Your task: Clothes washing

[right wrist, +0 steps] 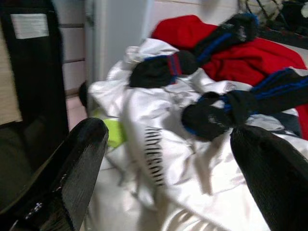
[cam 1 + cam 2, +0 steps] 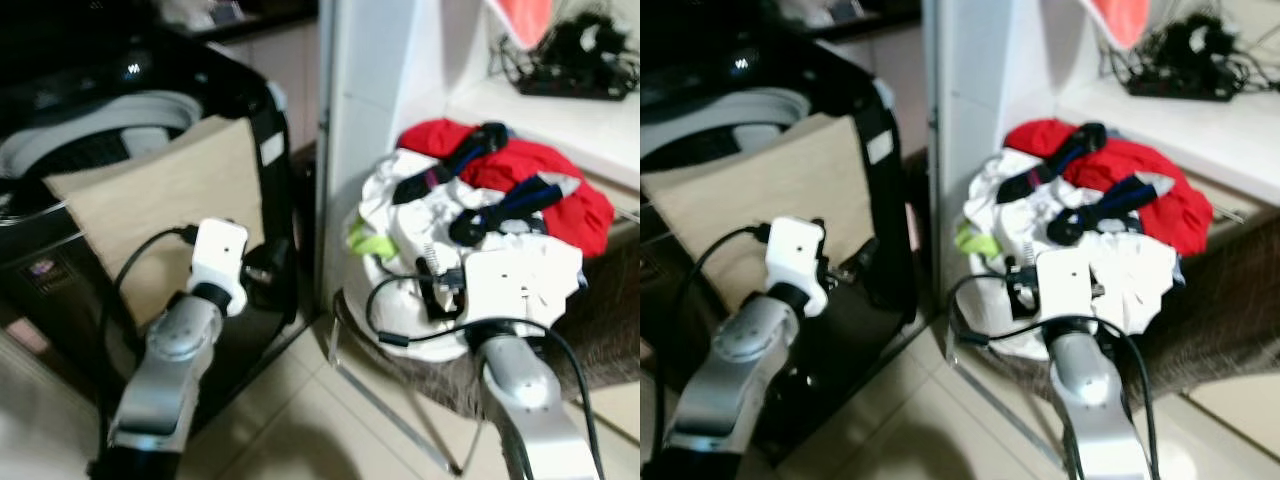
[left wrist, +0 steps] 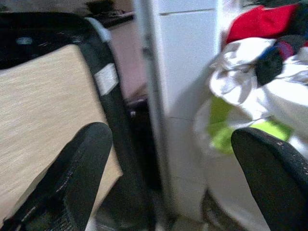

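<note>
A heap of clothes sits on a seat to my right: a white garment, a red garment, black and blue socks and a lime green piece. On my left stands a black top-loading washing machine with its tub open. A beige board leans against its front. My right gripper is open, just in front of the white garment and the socks, holding nothing. My left gripper is open beside the machine's front corner, pointing at the gap between machine and pillar.
A white pillar stands between the machine and the clothes heap. Behind the heap a white counter carries a tangle of black cables. The seat has a brown fabric and thin metal legs. Light floor tiles lie below.
</note>
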Robot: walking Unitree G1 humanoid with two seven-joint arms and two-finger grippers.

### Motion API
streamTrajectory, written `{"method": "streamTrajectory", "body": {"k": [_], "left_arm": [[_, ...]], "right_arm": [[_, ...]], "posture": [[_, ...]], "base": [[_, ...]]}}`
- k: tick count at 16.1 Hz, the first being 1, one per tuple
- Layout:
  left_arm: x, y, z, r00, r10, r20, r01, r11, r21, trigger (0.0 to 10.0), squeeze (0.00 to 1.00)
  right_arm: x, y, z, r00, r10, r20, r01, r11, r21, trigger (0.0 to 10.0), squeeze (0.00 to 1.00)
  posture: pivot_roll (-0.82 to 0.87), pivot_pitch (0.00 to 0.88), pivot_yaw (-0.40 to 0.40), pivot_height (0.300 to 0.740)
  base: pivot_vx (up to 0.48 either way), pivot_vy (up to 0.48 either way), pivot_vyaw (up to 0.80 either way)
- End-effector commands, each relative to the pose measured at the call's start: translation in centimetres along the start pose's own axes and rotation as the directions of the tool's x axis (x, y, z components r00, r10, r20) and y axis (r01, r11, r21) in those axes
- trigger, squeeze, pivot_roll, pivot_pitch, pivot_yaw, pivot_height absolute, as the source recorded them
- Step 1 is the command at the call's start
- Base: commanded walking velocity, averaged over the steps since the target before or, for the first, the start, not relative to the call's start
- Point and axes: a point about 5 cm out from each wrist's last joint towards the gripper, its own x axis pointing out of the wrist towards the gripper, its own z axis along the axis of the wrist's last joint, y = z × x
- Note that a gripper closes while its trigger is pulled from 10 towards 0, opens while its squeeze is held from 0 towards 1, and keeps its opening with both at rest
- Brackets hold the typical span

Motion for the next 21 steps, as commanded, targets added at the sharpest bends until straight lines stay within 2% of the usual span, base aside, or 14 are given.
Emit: {"method": "streamTrajectory", "body": {"k": [1, 7, 14, 21], "left_arm": [[-0.02, 0.08, 0.6, 1.0, -0.004, 0.022, 0.004, 1.0, 0.011, 10.0, 0.0], [0.15, 0.11, 0.61, 1.0, -0.008, 0.02, 0.008, 1.0, 0.005, 10.0, 0.0], [0.4, -0.15, 0.46, 1.0, -0.014, 0.015, 0.014, 1.0, -0.004, 10.0, 0.0], [0.48, -0.1, 0.38, 1.0, -0.01, 0.011, 0.01, 1.0, -0.006, 10.0, 0.0]], "right_arm": [[0.16, -0.05, 0.27, 1.0, 0.009, 0.016, -0.009, 1.0, 0.01, 10.0, 0.0], [0.03, -0.18, 0.38, 1.0, -0.008, 0.017, 0.007, 0.998, 0.055, 10.0, 0.0], [-0.13, -0.38, 0.43, 1.0, -0.019, 0.01, 0.019, 0.997, 0.069, 10.0, 0.0], [-0.18, -0.2, 0.44, 1.0, -0.009, 0.007, 0.008, 0.998, 0.06, 10.0, 0.0]], "posture": [[-0.12, 0.0, 0.018, 0.74], [-0.12, 0.0, 0.021, 0.74], [-0.13, 0.0, 0.023, 0.74], [-0.13, 0.0, 0.022, 0.74]], "base": [[0.349, 0.0, 0.0], [0.348, 0.0, 0.0], [0.345, 0.0, -0.8], [0.338, 0.0, -0.06]]}}
